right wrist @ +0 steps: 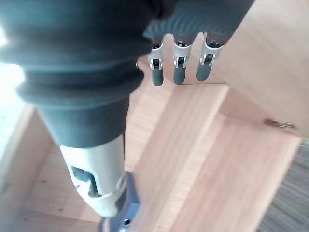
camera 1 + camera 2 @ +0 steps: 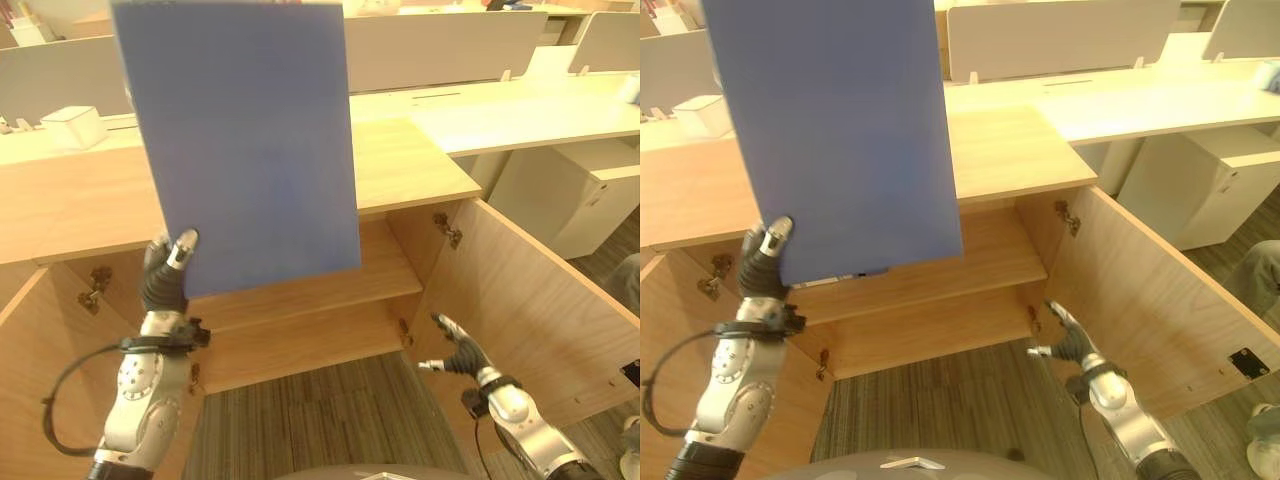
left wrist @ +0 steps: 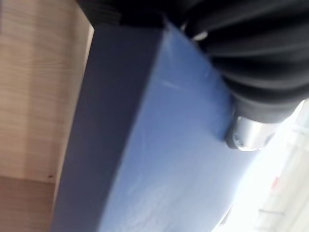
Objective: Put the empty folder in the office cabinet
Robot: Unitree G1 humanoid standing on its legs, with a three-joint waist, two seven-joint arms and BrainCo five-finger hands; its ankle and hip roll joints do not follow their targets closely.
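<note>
Office setting, with long pale desks (image 2: 520, 110) and grey divider panels (image 2: 440, 45) running across the back, plus a small white box (image 2: 72, 125) off to the left on the desk line. Striped grey carpet (image 2: 320, 410) covers the floor out front. Up close sits the cabinet (image 2: 300, 300), light wood grain all over, its flat worktop (image 2: 410, 165) bare. Both doors are swung wide; the right door (image 2: 530, 310) angles out toward the camera with metal hinges showing near its inner edge. Inside, one wooden shelf (image 2: 330, 285) runs across the opening.

Left hand (image 2: 165, 270) is raised in front of the cabinet's left half, arm coming straight up from below, fingers clamped on the lower left corner of the folder (image 2: 245, 140), with the thumb's pale tip on the front face. That folder is a flat, matte blue rectangle, held upright and slightly tilted, covering a good chunk of the worktop and the upper cabinet opening from view. It's still outside the cabinet, above shelf level.

Right hand (image 2: 458, 352) is low, just beside the right door and near the cabinet's bottom edge, fingers spread and relaxed, holding nothing. Its wrist view looks along straight dark-tipped fingers (image 1: 178, 67) at the wood shelf.
</note>
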